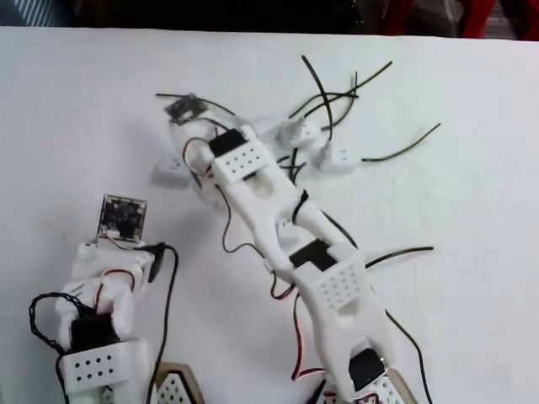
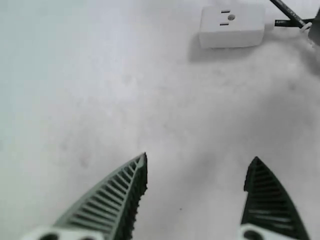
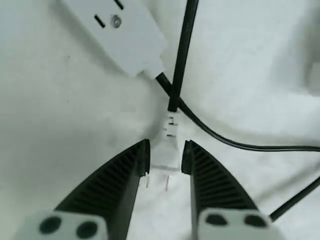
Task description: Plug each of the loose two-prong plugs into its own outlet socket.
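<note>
Gripping a white plug [image 3: 167, 134] by its narrow body, our right pincer [image 3: 166, 146] is nearly closed, one jaw against each side, out near the middle of the surface [image 1: 76, 101]. The two prongs point back toward the wrist, not toward the outlet block [image 3: 120, 27], which lies flat just beyond the plug's cord end. Our left pincer [image 2: 200, 162] hangs wide open with nothing between its jaws, back near the left corner of the near edge. The same outlet block [image 2: 231, 25] lies well ahead of it. The trouble we foresee begins with that backward plug: pushed forward as held, the cord end and not the prongs would meet the slots, so we judge it needs turning or regrasping. The hold is on a slim, smooth body, so the plug could twist or slip during any turn. A black cord [image 3: 182, 55] crosses right over the plug's own lead and could snag and drag it off line. Nothing pins the outlet block, so a firm push may simply slide it away.
</note>
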Action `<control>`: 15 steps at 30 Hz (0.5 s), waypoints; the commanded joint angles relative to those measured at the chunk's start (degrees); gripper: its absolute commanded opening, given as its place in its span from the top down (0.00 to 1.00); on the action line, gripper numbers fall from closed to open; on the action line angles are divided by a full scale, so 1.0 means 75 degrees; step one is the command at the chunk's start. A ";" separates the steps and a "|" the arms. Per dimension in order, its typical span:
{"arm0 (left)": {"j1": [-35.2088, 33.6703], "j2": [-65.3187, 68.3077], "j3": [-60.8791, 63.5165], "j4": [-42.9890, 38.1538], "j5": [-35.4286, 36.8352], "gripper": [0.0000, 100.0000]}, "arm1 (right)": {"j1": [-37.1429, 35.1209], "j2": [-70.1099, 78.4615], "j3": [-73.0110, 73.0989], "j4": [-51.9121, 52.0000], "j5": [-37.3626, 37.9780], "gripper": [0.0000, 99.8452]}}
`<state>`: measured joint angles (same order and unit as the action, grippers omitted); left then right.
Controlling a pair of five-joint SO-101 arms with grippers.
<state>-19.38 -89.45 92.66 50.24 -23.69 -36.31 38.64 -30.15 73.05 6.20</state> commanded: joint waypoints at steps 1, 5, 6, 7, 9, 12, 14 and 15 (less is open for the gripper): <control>-0.0041 -0.0064 -0.0047 -0.0152 -0.0047 0.69 | 0.0322 0.0029 -0.0938 0.0358 0.0094 0.89; -0.0041 -0.0064 -0.0047 -0.0152 -0.0047 0.69 | 0.0381 0.0557 -0.1547 0.1037 0.0094 0.87; -0.0041 -0.0064 -0.0047 -0.0152 -0.0047 0.69 | 0.0358 0.0744 -0.1700 0.1143 0.0094 0.87; -0.0041 -0.0064 -0.0047 -0.0152 -0.0047 0.69 | 0.0311 0.0944 -0.1875 0.1237 0.0094 0.87; -0.0041 -0.0064 -0.0047 -0.0152 -0.0047 0.69 | 0.0275 0.1295 -0.2251 0.1506 0.0094 0.87; -0.0041 -0.0064 -0.0047 -0.0152 -0.0047 0.69 | 0.0240 0.1741 -0.2919 0.2010 0.0035 0.87; -0.0041 -0.0064 -0.0047 -0.0152 -0.0047 0.69 | 0.0217 0.2022 -0.3341 0.2256 0.0035 0.87; -0.0041 -0.0064 -0.0047 -0.0152 -0.0047 0.69 | 0.0217 0.2163 -0.3528 0.2338 0.0023 0.87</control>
<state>-19.38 -89.45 92.66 50.24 -23.69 -34.02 54.02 -51.78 88.00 6.20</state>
